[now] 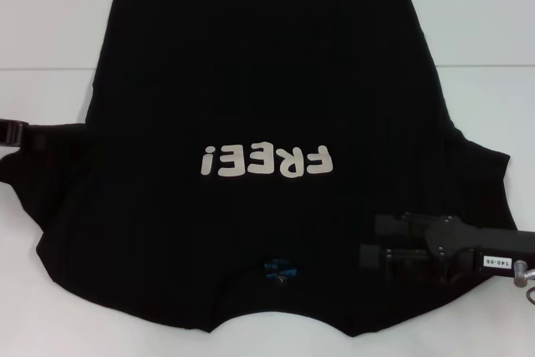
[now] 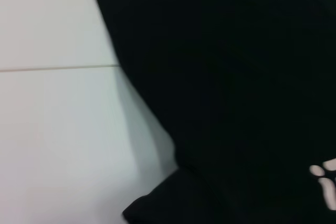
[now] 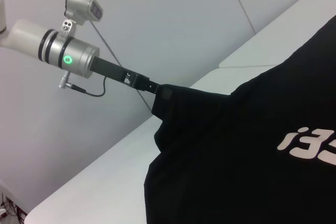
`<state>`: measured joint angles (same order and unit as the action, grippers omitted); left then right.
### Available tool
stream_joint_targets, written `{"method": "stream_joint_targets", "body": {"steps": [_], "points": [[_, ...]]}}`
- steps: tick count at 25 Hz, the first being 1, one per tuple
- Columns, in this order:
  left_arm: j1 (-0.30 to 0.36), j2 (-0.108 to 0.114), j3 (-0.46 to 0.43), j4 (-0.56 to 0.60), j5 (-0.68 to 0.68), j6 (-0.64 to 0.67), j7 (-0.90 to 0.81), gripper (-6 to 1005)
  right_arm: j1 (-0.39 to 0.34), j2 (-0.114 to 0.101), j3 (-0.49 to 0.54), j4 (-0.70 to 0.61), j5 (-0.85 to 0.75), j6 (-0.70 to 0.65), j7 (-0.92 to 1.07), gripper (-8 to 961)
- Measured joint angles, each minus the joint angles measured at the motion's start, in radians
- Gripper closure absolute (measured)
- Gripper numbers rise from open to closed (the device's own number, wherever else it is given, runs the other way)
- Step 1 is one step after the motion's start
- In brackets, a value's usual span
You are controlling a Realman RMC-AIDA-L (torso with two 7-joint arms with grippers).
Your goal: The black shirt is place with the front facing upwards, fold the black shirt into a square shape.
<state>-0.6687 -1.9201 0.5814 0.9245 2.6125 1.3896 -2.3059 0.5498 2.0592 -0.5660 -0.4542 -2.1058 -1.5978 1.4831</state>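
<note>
From the head camera I am seeing the black shirt [image 1: 251, 123] lying flat on the white table [image 1: 50, 22], front up, its off-white "FREE!" lettering [image 1: 266, 160] reading upside down and the blue neck label [image 1: 280, 272] at the near edge. The right gripper [image 1: 368, 240] is sitting over the near right shoulder of the cloth; its fingers are standing wide open. The left gripper [image 1: 15, 133] is meeting the left sleeve at the table's left edge, its fingers hidden. The left wrist camera is showing only black fabric [image 2: 226, 93] against the table [image 2: 52, 129]. The right wrist camera is showing the left arm [image 3: 68, 56] reaching into the lifted sleeve [image 3: 173, 108].
</note>
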Motion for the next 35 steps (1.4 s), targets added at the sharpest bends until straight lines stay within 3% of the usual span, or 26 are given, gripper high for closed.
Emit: {"method": "stream_joint_targets", "body": {"steps": [11, 15, 19, 23, 28, 35], "points": [[-0.026, -0.013, 0.000, 0.046, -0.052, 0.120, -0.072, 951, -0.033, -0.003, 0.020, 0.000, 0.000, -0.007, -0.030, 25], [-0.037, -0.038, 0.000, 0.027, -0.058, 0.125, -0.074, 944, -0.042, -0.002, 0.022, 0.000, 0.000, -0.008, -0.038, 25], [-0.050, -0.074, 0.008, -0.002, -0.058, 0.090, -0.074, 937, -0.047, -0.003, 0.022, 0.001, 0.000, -0.008, -0.045, 25], [-0.060, -0.096, 0.016, -0.043, -0.054, 0.039, -0.072, 930, -0.048, -0.003, 0.021, 0.002, 0.000, -0.008, -0.051, 25], [-0.077, -0.091, 0.069, -0.133, -0.051, 0.003, -0.074, 922, -0.048, -0.003, 0.021, 0.002, 0.000, -0.008, -0.052, 25], [-0.090, -0.113, 0.068, -0.151, -0.058, -0.037, -0.068, 910, -0.044, 0.000, 0.021, 0.002, 0.000, -0.008, -0.052, 25]]}}
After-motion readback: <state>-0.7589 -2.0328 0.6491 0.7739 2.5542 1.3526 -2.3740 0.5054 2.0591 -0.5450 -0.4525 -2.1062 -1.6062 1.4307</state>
